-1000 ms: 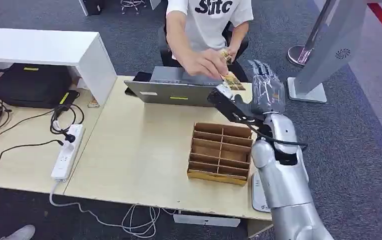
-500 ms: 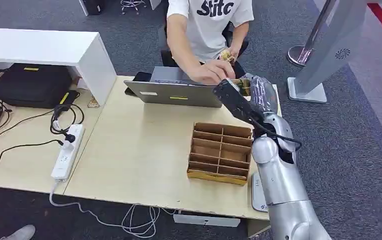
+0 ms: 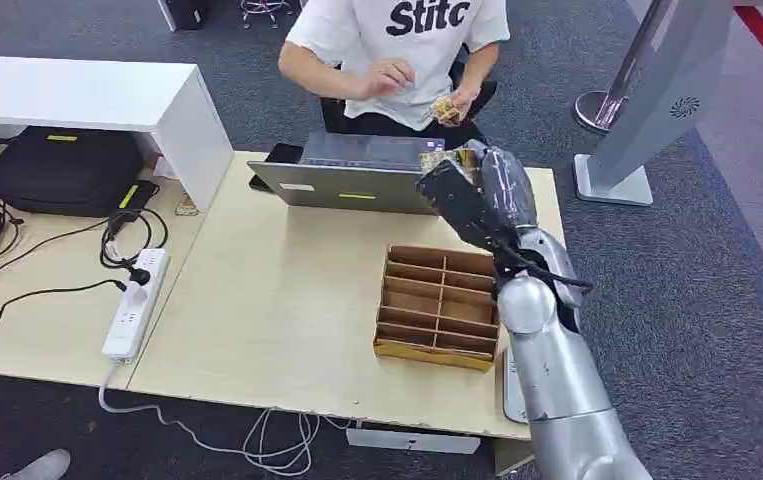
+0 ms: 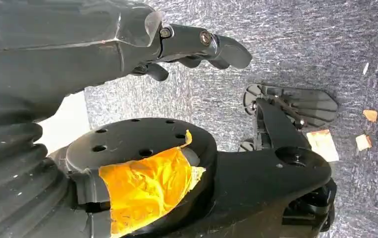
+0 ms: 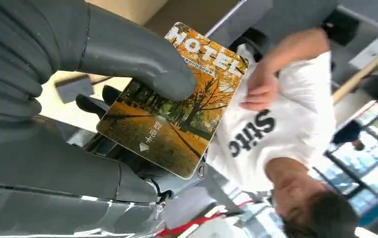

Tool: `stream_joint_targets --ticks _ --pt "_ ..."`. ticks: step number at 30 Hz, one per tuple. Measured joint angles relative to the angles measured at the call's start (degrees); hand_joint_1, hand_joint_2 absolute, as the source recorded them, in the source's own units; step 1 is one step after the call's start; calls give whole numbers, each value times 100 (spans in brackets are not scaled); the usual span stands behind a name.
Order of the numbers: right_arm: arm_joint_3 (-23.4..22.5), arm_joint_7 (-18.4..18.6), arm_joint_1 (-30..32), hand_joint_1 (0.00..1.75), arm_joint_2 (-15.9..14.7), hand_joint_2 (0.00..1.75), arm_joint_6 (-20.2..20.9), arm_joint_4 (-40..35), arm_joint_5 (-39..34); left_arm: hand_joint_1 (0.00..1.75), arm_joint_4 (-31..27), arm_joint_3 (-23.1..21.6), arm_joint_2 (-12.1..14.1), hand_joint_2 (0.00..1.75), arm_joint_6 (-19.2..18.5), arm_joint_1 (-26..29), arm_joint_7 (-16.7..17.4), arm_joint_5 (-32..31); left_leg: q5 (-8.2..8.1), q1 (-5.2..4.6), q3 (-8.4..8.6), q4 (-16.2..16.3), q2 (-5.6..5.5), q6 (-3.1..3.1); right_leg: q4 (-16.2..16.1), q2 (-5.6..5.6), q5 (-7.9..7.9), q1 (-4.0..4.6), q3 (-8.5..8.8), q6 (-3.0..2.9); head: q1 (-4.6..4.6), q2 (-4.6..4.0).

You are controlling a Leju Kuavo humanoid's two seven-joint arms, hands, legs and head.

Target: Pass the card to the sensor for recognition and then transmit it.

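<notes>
The right hand (image 3: 485,195) is raised over the far side of the surface (image 3: 287,300), just by the open laptop (image 3: 357,175), and a card (image 5: 174,101) is held in it. In the right wrist view the card is pinched between the thick thumb and the darker fingers (image 5: 127,52). An orange tree picture and the word MOTEL can be seen on it. One second ago the card was being held out by the person's hand to the robot's hand. Now it has been let go, and that hand (image 3: 389,75) has been pulled back to the person's chest. The right hand has been turned and brought a little closer to the laptop since then. A small stack of cards (image 3: 445,108) is held in the person's other hand. A brown cardboard box with many small slots (image 3: 440,305) is sitting on the surface, near the robot's arm. A white power strip (image 3: 135,300) is lying off to the left. The left hand (image 4: 196,47) is seen in the left wrist view, hanging over grey carpet (image 4: 296,44), with its fingers a little curled and nothing held.
</notes>
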Motion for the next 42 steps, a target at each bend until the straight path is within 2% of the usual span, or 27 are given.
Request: stream_joint_targets --ticks 4,9,17,22,27,32,35,37,42 --pt "127 -233 618 175 -22 175 230 -762 68 0 0 13 0 175 -50 3 -18 74 -3 0 -1 -1 0 3 -1 1 -2 0 -2 0 -2 0" --pt "366 -495 1380 175 -232 175 195 -1461 90 0 0 37 0 175 -66 10 -33 164 -3 -1 -5 -1 1 3 -3 1 -2 0 -3 1 -2 0" --pt "518 -532 1811 173 -459 175 173 -1904 28 0 0 72 2 175 -66 10 -35 210 -3 -1 -2 0 1 4 -4 -1 -1 0 -2 1 0 0" --pt "556 -773 2785 171 -765 175 -413 -2442 -159 0 0 144 0 175 -44 20 -81 352 -12 -1 -6 0 -18 6 -8 -18 -9 0 2 4 -2 0" --pt "457 -862 3470 175 -988 175 -522 -2969 -317 0 0 216 0 175 2 27 -123 411 -24 -1 -4 0 -6 3 -9 -6 -11 0 -1 3 -2 0" --pt "201 -665 3898 175 -1078 175 -616 -3327 -242 0 0 278 -4 175 33 29 -127 474 -24 -1 -3 0 -8 3 -9 -9 -12 0 1 3 -2 0" --pt "-165 -545 4147 175 -1095 175 -629 -3504 54 0 0 319 -9 175 65 29 -125 492 -24 -1 -3 0 -7 3 -9 -8 -12 0 1 3 -4 0" --pt "-458 -199 4228 171 -1095 175 -646 -3576 671 0 0 326 -9 175 107 28 -116 490 -24 -1 -3 0 -7 3 -9 -8 -12 -1 2 3 -2 0" --pt "-948 574 4289 175 -1097 175 -653 -3600 2342 0 0 326 -11 175 162 24 -59 413 -24 -1 -2 0 -6 3 -9 -8 -11 -1 3 4 -2 0"
